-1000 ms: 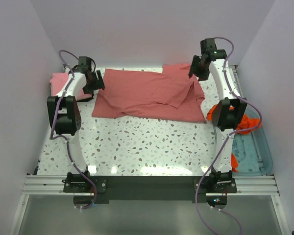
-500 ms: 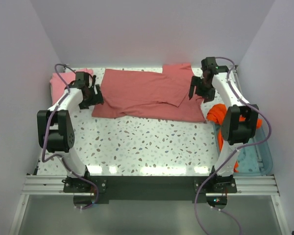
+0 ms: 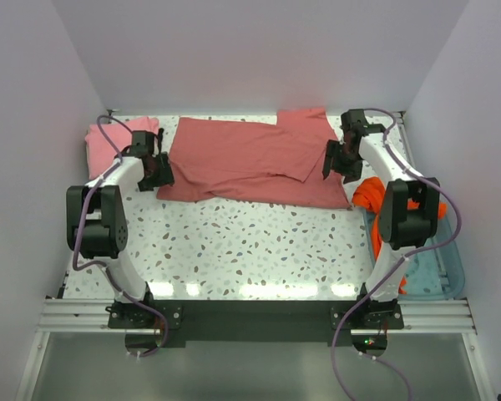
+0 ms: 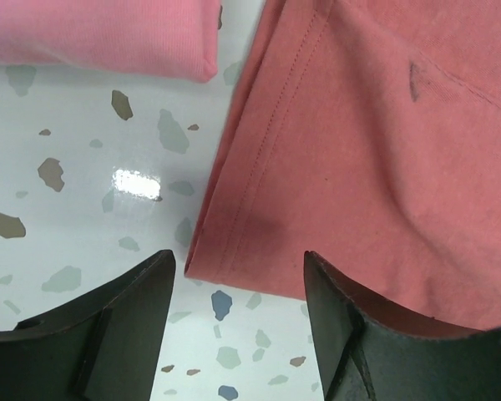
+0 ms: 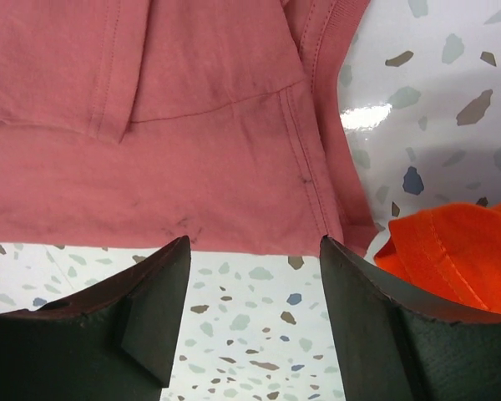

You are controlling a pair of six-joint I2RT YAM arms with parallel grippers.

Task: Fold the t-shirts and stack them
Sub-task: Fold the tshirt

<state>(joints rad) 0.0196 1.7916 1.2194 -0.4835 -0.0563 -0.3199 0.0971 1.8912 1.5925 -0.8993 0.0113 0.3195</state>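
- Both grippers have come down and toward the near side over the last second: the left gripper [image 3: 160,174] from the rose shirt's far left corner to its near left corner, the right gripper [image 3: 334,167] from the far right corner to the right edge.
- Top view: three shirts in all. One rose shirt [image 3: 250,163] lies spread across the far half of the table [image 3: 250,242], with a folded-over flap at its right end.
- One pink shirt [image 3: 108,138] lies folded at the far left, just beside the rose one.
- One orange shirt [image 3: 369,194] is bunched at the right, draped over the rim of the one tray [image 3: 430,267].
- Two arms, one at each end of the rose shirt.
- Left wrist view: the left gripper [image 4: 238,267] has its jaws spread and grasps nothing; the rose shirt's [image 4: 359,167] hemmed corner lies between the fingers. The pink shirt [image 4: 100,33] is at top left, apart from it.
- Right wrist view: the right gripper [image 5: 255,251] is likewise released and empty, above the rose shirt's [image 5: 167,125] near hem. The orange shirt [image 5: 459,251] sits just beside that hem's right corner.
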